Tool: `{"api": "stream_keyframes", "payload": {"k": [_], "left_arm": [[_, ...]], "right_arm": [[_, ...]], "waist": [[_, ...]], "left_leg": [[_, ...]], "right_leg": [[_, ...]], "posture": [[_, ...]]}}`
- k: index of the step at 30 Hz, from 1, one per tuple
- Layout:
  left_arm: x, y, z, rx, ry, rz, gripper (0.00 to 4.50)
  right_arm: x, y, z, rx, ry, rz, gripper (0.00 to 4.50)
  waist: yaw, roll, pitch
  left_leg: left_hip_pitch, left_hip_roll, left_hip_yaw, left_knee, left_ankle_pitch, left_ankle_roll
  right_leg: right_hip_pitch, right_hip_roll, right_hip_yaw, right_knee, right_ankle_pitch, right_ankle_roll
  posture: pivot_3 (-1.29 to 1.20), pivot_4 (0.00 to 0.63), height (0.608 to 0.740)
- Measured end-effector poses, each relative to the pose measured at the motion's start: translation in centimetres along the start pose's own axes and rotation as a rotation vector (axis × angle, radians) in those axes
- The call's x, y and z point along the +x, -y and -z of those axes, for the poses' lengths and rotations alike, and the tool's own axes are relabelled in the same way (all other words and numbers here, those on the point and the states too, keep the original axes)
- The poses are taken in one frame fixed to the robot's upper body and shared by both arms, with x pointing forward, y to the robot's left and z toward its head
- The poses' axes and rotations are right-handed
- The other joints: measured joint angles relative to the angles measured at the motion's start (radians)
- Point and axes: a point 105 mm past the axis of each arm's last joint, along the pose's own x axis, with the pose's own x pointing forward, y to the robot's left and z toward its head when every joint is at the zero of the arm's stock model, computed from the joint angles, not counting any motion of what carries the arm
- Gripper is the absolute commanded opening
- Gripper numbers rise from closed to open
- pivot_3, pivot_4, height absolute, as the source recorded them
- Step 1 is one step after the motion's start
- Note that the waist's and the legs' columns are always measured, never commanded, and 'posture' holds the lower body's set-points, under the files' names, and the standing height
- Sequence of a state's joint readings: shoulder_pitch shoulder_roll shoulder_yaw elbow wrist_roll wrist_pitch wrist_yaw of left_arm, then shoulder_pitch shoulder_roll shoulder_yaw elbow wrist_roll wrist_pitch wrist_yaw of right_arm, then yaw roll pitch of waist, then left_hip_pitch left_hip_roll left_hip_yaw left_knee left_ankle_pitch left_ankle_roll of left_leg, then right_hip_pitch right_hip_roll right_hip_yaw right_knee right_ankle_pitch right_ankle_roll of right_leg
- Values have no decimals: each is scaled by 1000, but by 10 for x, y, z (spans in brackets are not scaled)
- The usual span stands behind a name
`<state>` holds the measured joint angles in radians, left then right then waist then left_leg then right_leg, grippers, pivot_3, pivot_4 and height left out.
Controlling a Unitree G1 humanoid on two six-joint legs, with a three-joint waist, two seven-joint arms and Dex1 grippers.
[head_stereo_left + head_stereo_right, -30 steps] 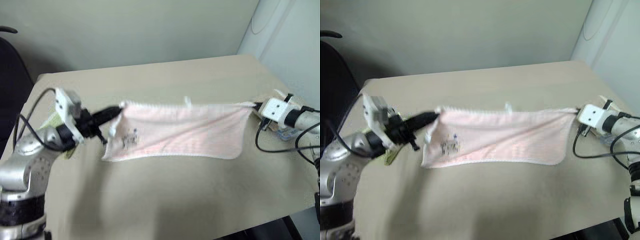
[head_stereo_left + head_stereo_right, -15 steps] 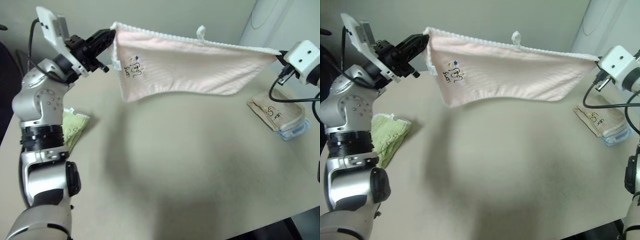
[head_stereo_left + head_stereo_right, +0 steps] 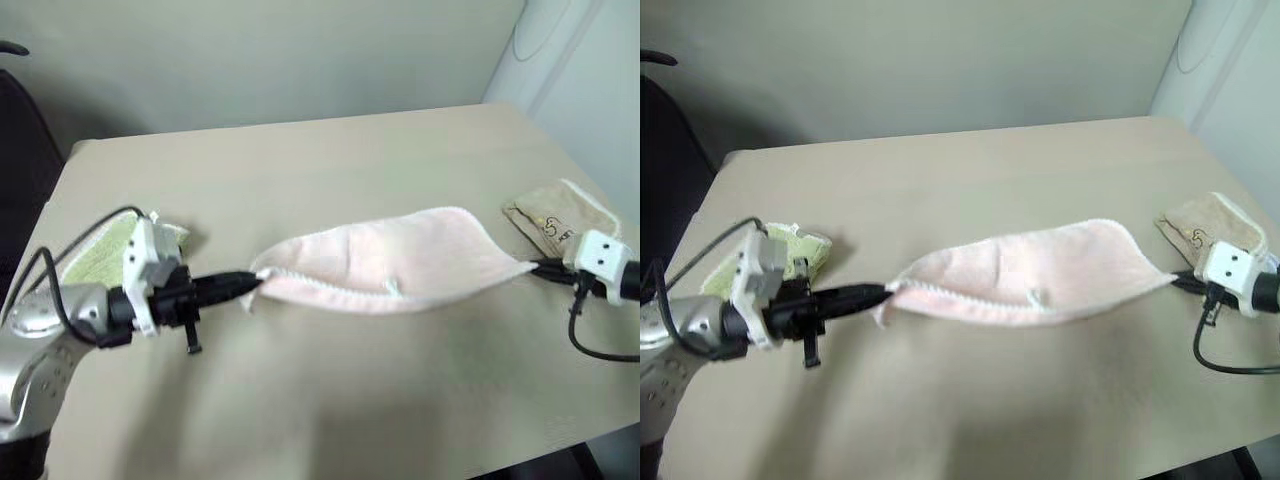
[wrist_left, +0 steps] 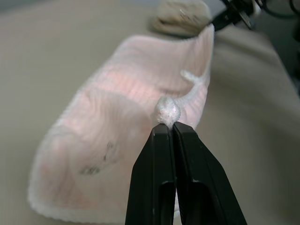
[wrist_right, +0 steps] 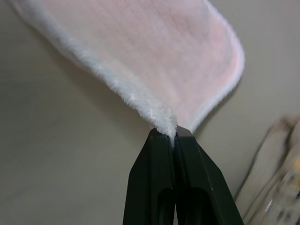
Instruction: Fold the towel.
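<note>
Currently we pinch one towel [image 3: 400, 265] corner in each closed set of fingers, left [image 3: 252, 283] and right [image 3: 541, 266]; towel hangs between them, doubled. Next, we judge: lay corners down, release, square edges.

Beige table [image 3: 330, 160] against plain pale wall [image 3: 260, 50]; dark chair [image 3: 15, 110] at left.

A beige table [image 3: 330, 160] carries three towels. The pink towel [image 3: 400, 265] sags onto its middle. A green towel [image 3: 100, 255] lies left, a beige one [image 3: 555, 215] right.
</note>
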<state>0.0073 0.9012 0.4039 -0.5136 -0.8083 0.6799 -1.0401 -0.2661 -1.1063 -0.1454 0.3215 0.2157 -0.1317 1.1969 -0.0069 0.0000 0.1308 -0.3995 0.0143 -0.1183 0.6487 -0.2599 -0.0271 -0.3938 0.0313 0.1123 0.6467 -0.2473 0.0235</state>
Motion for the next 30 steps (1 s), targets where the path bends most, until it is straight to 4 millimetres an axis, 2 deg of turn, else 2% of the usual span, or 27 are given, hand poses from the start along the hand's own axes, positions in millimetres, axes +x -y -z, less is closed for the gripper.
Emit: {"api": "stream_keyframes", "payload": {"k": [3,5,10,13,18,23,29,30], "left_arm": [[-4,15,21,-52,-78,8,0],[-8,21,35,-78,-132,4,0],[-10,17,40,-75,-149,-26,0],[-7,-2,39,-90,-97,-99,0],[9,-44,19,-89,45,-222,0],[25,-84,27,-109,37,-346,0],[35,-99,40,-118,2,-377,0],[36,-101,43,-109,-11,-379,0]], "right_arm": [[-11,-1,1,37,-31,-36,49],[-12,-4,3,52,-40,-53,49],[-2,3,-8,38,-2,-56,49],[11,16,-16,10,21,-29,49],[40,40,-22,-41,4,32,49],[61,67,-18,-75,-77,119,49],[73,80,-17,-95,-113,166,49],[75,81,-16,-93,-121,173,49]], "waist": [[-6,-1,1],[-10,-2,1],[-11,-1,0],[-8,1,-1],[-5,1,-1],[-5,2,-1],[-5,2,-1],[-5,2,-1]], "left_leg": [[16,0,0,-1,0,2],[21,0,0,0,0,3],[19,-2,1,6,0,5],[16,-1,0,10,-1,5],[10,-1,-2,10,-1,6],[8,-1,-2,9,-1,5],[0,-1,-3,7,1,2],[-1,-1,-3,7,4,-3]], "right_leg": [[14,1,0,0,-3,-11],[20,1,1,0,-4,-15],[20,1,2,0,-3,-13],[17,1,1,3,4,0],[11,0,-1,4,6,2],[6,0,0,7,6,2],[-3,0,0,8,6,2],[-3,0,0,8,6,2]], "posture": [[0,150,740],[0,150,740],[0,150,740],[0,150,740],[0,150,740],[0,150,740],[0,150,740],[0,150,740]]}}
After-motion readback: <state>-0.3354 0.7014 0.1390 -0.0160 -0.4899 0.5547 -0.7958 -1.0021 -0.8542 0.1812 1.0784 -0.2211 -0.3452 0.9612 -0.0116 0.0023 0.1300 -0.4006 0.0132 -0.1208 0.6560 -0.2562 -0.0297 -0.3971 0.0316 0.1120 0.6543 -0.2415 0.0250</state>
